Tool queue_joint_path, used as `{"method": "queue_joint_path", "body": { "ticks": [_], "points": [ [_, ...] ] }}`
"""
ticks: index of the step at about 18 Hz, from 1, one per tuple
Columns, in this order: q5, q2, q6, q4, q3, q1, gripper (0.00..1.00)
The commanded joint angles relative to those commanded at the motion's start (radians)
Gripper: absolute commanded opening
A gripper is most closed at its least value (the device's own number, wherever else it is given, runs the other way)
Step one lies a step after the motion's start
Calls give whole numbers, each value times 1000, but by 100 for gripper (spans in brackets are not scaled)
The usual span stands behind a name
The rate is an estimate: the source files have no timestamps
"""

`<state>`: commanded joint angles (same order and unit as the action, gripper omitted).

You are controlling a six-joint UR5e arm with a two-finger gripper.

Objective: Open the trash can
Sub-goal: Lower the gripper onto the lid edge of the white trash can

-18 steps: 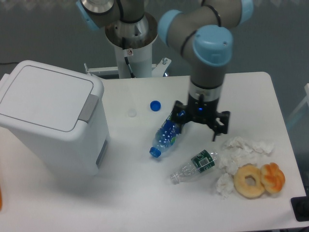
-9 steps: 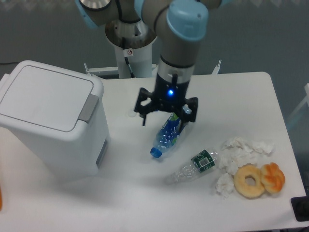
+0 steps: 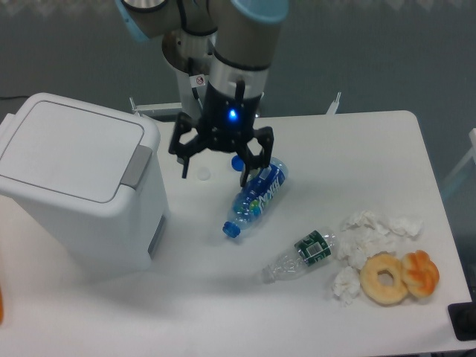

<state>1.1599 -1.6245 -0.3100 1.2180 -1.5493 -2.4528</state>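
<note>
The bin (image 3: 78, 186) stands at the left of the table (image 3: 372, 141), lid flat and shut. It looks like stiff, smooth, light plastic that could slide if shoved sideways. The place to act is the grey tab (image 3: 135, 165) at the lid's right edge, probably with a downward press rather than a grip. The pincer (image 3: 216, 161) hangs just right of it, fingers apart and empty, above a blue bottle (image 3: 255, 197).

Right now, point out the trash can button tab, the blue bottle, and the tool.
trash can button tab (image 3: 134, 165), fixed camera, middle of the grey tab
blue bottle (image 3: 256, 196), fixed camera, labelled body
tool (image 3: 215, 171), fixed camera, midway between fingertips
</note>
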Motion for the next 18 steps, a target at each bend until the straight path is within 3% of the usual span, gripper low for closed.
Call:
{"method": "queue_joint_path", "body": {
  "ticks": [7,9,12,18],
  "points": [
    [-88,31,22,-3,-35,5,34],
    [-89,35,20,-8,-48,14,11],
    [-118,35,46,-9,-51,35,4],
    [-163,40,71,-9,-71,58,4]
  ]
}}
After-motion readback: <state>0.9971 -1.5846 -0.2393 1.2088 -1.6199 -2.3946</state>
